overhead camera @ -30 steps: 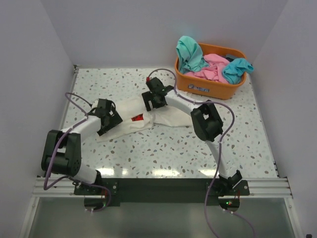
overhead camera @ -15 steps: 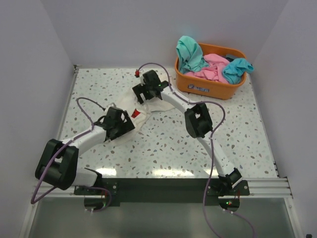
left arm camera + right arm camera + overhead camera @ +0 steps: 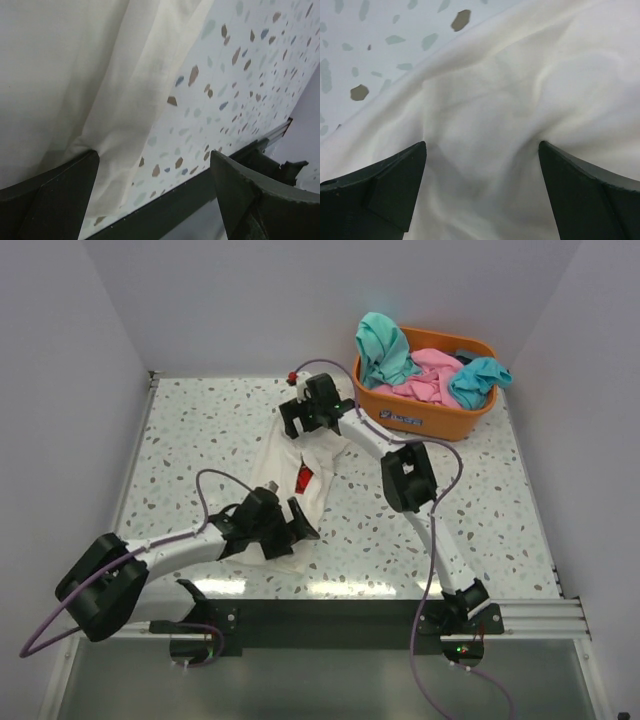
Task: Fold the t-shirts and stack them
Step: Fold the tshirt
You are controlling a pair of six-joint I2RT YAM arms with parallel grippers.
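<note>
The cream-white t-shirt lies as a rumpled strip on the middle of the counter, running from near the far edge toward the near edge, with its red print facing up about halfway along. The right gripper sits on the shirt's far end and the left gripper on its near end; both have their fingers spread wide against the cloth and clamp nothing. Teal t-shirts and a pink t-shirt are heaped in the orange basket at the far right corner.
</note>
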